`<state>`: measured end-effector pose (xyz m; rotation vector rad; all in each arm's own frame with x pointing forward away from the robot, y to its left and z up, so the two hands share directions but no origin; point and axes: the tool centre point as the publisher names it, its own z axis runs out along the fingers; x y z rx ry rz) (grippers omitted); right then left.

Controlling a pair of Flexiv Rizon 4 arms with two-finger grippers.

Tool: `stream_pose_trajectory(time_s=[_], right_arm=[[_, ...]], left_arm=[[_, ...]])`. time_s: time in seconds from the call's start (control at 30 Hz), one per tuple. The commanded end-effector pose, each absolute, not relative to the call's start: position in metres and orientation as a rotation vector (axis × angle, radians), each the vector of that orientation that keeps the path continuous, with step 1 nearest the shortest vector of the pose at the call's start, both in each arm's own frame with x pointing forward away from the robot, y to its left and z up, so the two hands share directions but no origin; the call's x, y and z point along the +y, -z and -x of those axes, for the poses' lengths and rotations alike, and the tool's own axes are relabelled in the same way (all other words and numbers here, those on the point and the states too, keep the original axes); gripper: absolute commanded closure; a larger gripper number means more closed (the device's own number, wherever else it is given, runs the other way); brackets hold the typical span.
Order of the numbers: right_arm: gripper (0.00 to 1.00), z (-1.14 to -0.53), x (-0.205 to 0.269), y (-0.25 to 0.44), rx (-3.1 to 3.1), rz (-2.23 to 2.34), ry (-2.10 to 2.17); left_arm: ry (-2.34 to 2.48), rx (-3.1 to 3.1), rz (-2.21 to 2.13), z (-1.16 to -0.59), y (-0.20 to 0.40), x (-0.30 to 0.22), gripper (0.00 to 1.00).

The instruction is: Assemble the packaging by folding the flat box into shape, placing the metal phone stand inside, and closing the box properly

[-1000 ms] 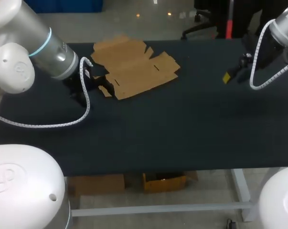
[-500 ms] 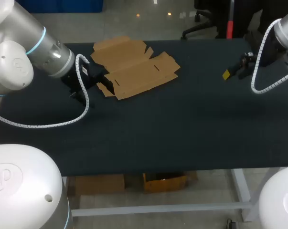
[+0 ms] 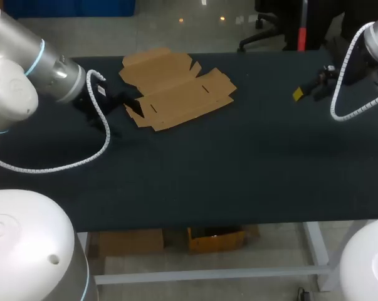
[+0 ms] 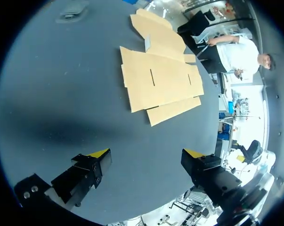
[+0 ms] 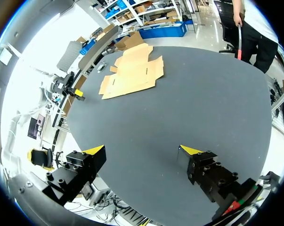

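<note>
The flat brown cardboard box point(image 3: 175, 86) lies unfolded on the black table point(image 3: 239, 163), at the far left of the middle. My left gripper point(image 3: 116, 101) hangs at its left edge. In the left wrist view this gripper point(image 4: 146, 153) is open and empty, with the cardboard point(image 4: 158, 80) ahead of it. At the table's far right, well away from the box, my right gripper point(image 3: 309, 91) is also open with nothing in it point(image 5: 142, 149); the cardboard point(image 5: 132, 70) is far ahead. No phone stand is clearly identifiable.
A small grey object point(image 4: 70, 10) lies on the table beyond the cardboard's side, too blurred to name. My left gripper point(image 5: 75, 90) shows small at the table's far side in the right wrist view. Bare black table spreads between the two grippers.
My left arm has drawn back to the left, its gripper's tip still over the cardboard's left edge. The right gripper has risen slightly. The cardboard has not moved.
</note>
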<state>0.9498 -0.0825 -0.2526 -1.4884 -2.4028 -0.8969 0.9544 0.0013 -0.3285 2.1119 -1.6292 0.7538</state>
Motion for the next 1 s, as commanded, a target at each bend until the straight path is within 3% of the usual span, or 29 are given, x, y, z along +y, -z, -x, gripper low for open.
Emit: stream_pose_trajectory(time_s=[0.03,0.2,0.23,0.33,0.47,0.6,0.87,1.0], right_arm=[[0.00,-0.947,-0.086,0.252,-2.399,1.485,0.905],[0.00,-0.947,-0.086,0.252,-2.397,1.486,0.898],[0.00,-0.947,-0.086,0.252,-2.396,1.485,0.896],[0.00,-0.948,-0.086,0.253,-2.397,1.483,0.890],[0.00,-0.948,-0.085,0.253,-2.397,1.484,0.884],[0.00,-0.948,-0.085,0.253,-2.395,1.485,0.880],[0.00,-0.948,-0.085,0.252,-2.391,1.490,0.880],[0.00,-0.948,-0.085,0.252,-2.387,1.491,0.879]], left_arm=[[-0.797,-1.617,-2.089,-0.963,0.338,0.004,0.00],[-0.834,-1.617,-2.086,-0.970,0.338,0.004,0.02],[-0.837,-1.616,-2.086,-0.972,0.338,0.004,0.11],[-0.843,-1.616,-2.088,-0.976,0.340,0.004,0.14],[-0.851,-1.610,-2.091,-0.981,0.344,0.006,0.32],[-0.864,-1.611,-2.091,-0.987,0.347,0.008,0.31],[-0.913,-1.603,-2.068,-0.997,0.357,0.012,0.47],[-0.930,-1.582,-2.072,-1.004,0.363,0.014,0.44]])
